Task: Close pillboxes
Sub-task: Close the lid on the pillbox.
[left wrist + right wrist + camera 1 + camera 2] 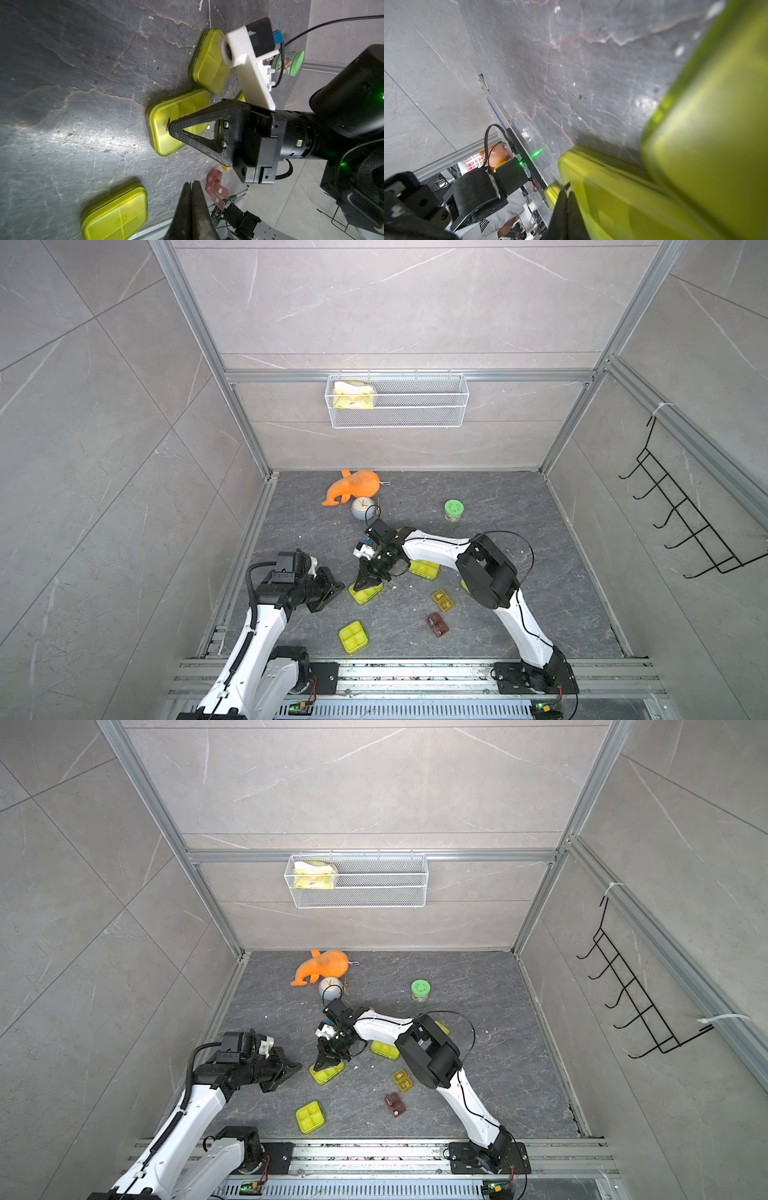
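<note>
My right gripper [358,583] [168,127] [566,192] is shut, its tip resting on the lid of a yellow-green pillbox [366,594] [327,1073] [176,124] [612,199] that lies flat mid-floor. Just left of that box, my left gripper [338,585] [192,184] is shut and holds nothing. A second yellow-green pillbox [424,569] [209,64] lies by the right forearm, and a third [353,637] [116,214] lies near the front. To the right are a small amber box [442,600] and a reddish box [437,623] [217,190] with its flaps raised.
An orange toy [353,487], a small round clock [363,509] and a jar with a green lid [454,510] stand toward the back. A wire basket [397,400] hangs on the back wall. A rail [415,672] runs along the front edge.
</note>
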